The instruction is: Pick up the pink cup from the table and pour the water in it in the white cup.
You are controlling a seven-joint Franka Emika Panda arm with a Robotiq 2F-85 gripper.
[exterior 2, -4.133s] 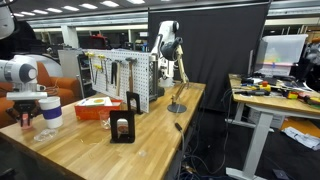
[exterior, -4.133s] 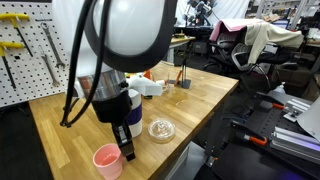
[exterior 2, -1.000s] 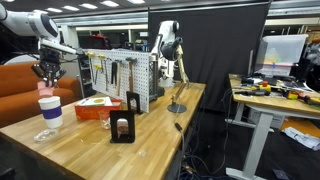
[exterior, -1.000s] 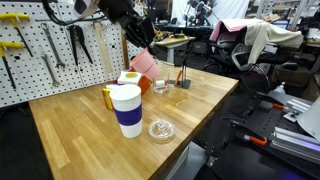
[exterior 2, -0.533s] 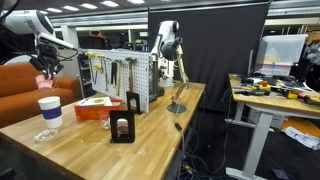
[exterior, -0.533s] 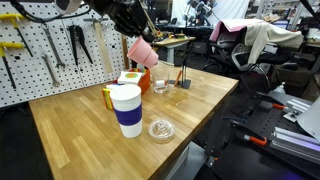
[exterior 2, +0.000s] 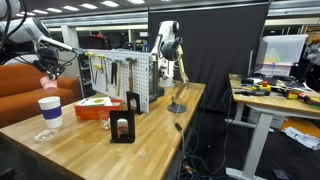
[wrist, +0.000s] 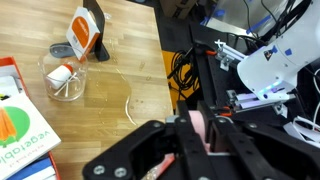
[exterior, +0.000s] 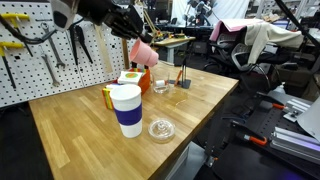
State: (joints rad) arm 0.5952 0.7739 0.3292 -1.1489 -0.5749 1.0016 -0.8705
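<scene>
- Where an exterior view looks along the pegboard (exterior: 40, 55), I see the fingers (exterior: 134, 36) closed tight on the pink cup (exterior: 144, 52), which hangs tilted in the upper middle of the frame, clear of the surface (exterior: 70, 135).
- The white cup (exterior: 125, 110) stands upright below and to the left of the pink cup, at mid-frame. An orange box (exterior: 107, 97) sits just behind it, and a small clear glass dish (exterior: 161, 129) lies just beside it towards the lower right.
- In the exterior view from farther off, the arm (exterior 2: 30, 28) comes in at the upper left and the pink cup (exterior 2: 45, 80) is a small pink patch under it. It hangs above the white cup (exterior 2: 49, 111), which stands at the left edge of the frame.
- An orange box (exterior 2: 95, 108) lies to the right of the white cup, and a black stand (exterior 2: 125, 122) is near the centre.
- In the wrist view, the fingers (wrist: 180, 140) fill the bottom of the frame and a strip of the pink cup (wrist: 201, 130) shows clamped between them.
- A glass jar (wrist: 65, 78) sits on the wood at the upper left, and a printed book (wrist: 22, 135) lies at the left edge.
</scene>
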